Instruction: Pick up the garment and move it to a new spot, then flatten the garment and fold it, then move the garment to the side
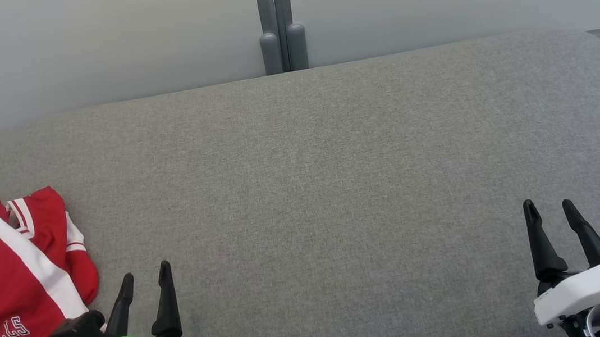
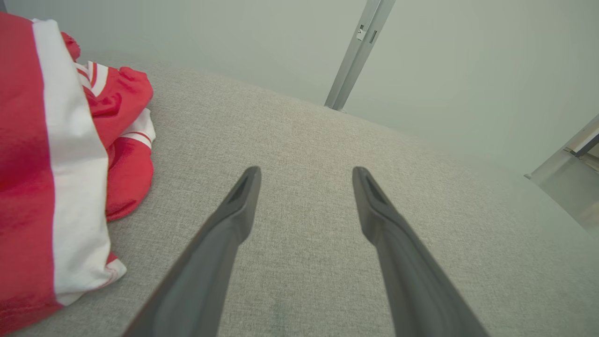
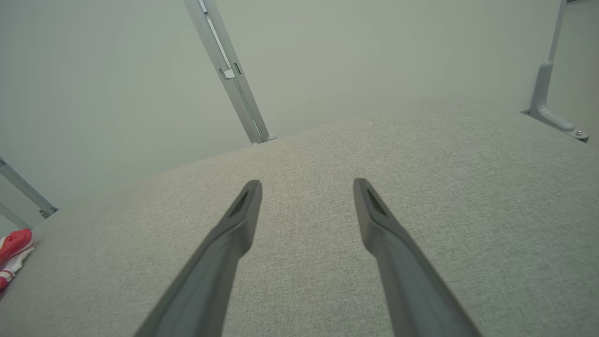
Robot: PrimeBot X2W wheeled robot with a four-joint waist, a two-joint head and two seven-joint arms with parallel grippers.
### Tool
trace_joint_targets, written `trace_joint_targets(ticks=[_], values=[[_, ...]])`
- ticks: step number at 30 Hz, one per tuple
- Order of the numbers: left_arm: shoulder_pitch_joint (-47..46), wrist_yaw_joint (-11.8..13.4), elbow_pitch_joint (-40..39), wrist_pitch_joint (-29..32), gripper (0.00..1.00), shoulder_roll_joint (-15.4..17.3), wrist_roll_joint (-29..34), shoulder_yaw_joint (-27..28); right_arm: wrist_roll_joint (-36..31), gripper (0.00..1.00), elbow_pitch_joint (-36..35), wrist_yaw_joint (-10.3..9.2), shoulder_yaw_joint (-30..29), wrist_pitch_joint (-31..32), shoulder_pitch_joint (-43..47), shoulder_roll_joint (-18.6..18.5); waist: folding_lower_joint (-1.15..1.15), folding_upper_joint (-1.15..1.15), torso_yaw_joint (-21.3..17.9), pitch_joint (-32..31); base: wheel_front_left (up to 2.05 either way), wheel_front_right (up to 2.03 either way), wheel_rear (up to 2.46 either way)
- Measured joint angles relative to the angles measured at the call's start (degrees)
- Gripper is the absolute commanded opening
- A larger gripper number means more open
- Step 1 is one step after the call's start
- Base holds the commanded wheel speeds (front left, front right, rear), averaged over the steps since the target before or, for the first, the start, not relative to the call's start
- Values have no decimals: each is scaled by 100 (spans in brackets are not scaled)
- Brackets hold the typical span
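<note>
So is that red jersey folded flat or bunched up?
Bunched up: the red jersey lies in a loose heap on the gray cushion, with its striped trim crumpled and nothing squared.

Support surface: grey woven-fabric padded platform (image 1: pixel 336 187) with rounded far corners.
One item lies directly on it: a crumpled red jersey garment (image 1: pixel 9 292) with white stripes and "BULLS 23" lettering. It rests at the near left, bunched in folds, and is partly cut off by the left edge of the head view. The surrounding fabric lies flat, smooth and evenly coloured.
</note>
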Motion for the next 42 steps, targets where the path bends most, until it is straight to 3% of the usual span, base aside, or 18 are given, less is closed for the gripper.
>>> trace_joint_targets(ticks=[42], values=[[71, -7, 443, -489, 100, 142, 1724, -132, -1835, 100, 0, 1, -189, -521, 121, -25, 0, 0, 69, 4, 0, 0, 0]])
